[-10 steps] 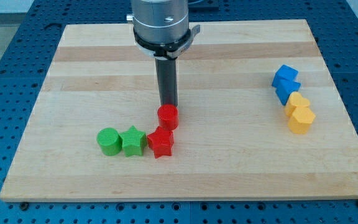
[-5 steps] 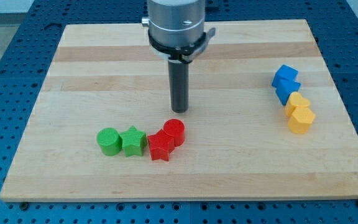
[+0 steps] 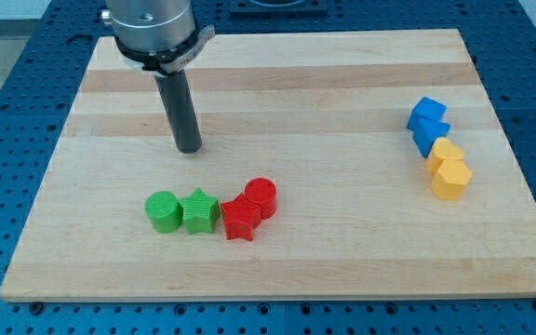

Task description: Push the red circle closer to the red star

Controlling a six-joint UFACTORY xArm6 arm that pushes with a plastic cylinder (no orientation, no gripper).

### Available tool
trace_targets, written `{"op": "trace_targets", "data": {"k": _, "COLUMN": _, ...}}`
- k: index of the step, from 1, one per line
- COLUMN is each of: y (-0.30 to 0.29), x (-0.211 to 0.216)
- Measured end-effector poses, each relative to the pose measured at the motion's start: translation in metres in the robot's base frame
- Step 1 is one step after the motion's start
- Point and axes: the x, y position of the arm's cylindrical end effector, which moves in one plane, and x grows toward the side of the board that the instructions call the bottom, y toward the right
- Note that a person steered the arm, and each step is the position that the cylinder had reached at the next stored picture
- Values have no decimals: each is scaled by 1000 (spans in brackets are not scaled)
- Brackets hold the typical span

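The red circle (image 3: 261, 196) stands on the wooden board, touching the upper right side of the red star (image 3: 239, 220). My tip (image 3: 189, 149) rests on the board up and to the left of both, well apart from them, and touches no block.
A green star (image 3: 199, 211) touches the red star's left side, with a green circle (image 3: 163, 210) next to it. At the view's right, two blue blocks (image 3: 428, 124) sit above two yellow blocks (image 3: 449, 170). The board (image 3: 342, 261) lies on a blue perforated table.
My tip pushed the red circle down and right against the red star, then drew away to the view's upper left. The red star shifted slightly.
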Motion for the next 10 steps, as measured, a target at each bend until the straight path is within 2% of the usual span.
{"op": "trace_targets", "data": {"k": 1, "y": 23, "x": 22}}
{"op": "trace_targets", "data": {"k": 2, "y": 30, "x": 23}}
{"op": "trace_targets", "data": {"k": 4, "y": 80, "x": 37}}
{"op": "trace_targets", "data": {"k": 6, "y": 114, "x": 69}}
{"op": "trace_targets", "data": {"k": 10, "y": 130, "x": 82}}
